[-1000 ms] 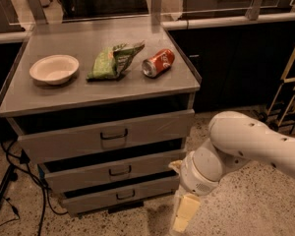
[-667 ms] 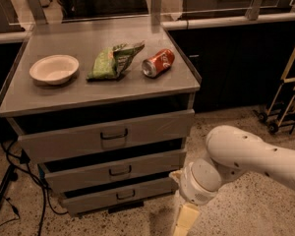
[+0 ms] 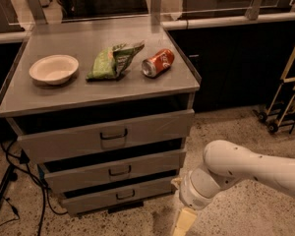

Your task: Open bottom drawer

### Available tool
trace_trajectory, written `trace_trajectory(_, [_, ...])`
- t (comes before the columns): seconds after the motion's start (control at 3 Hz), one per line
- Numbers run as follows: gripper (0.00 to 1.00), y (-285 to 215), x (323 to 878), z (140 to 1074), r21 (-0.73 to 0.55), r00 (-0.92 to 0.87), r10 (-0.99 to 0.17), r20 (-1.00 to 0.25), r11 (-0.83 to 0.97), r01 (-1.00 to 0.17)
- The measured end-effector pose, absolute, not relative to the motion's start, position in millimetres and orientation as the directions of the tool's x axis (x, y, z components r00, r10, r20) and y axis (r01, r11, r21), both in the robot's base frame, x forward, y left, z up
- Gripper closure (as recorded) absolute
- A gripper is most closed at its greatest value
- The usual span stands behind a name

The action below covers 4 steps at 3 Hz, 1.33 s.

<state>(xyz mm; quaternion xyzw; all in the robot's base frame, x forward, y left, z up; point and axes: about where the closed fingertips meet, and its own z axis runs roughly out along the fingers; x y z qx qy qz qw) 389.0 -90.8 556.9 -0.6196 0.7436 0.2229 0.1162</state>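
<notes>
The bottom drawer (image 3: 119, 195) is the lowest and shortest of three grey drawer fronts, with a small dark wire handle (image 3: 125, 194) at its centre. My gripper (image 3: 183, 223) hangs from the white arm (image 3: 246, 168) at the bottom edge of the camera view. It is just right of and slightly below the bottom drawer's right end, and clear of the handle. Its lower part is cut off by the frame.
On the cabinet top (image 3: 34, 95) lie a white bowl (image 3: 53, 68), a green chip bag (image 3: 113, 60) and a red soda can (image 3: 158, 62). The middle drawer (image 3: 113, 171) and top drawer (image 3: 108, 135) sit above. Cables (image 3: 14, 181) trail at the left, and a wheeled cart (image 3: 285, 97) stands at the right.
The arm has lowered and drawn slightly left, and the gripper has sunk towards the floor beside the cabinet's lower right corner. The drawers have not moved.
</notes>
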Motion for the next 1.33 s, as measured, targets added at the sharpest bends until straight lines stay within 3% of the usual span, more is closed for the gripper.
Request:
trace_trajectory(0.33, [0.0,-85.3,379.5,547.6,0.212,-0.212,-0.864,-0.458,0.126,-0.969])
trace_trajectory(1.33, [0.0,-32.3,429.9,482.5,0.24,-0.203,-0.837,-0.508,0.088,-0.967])
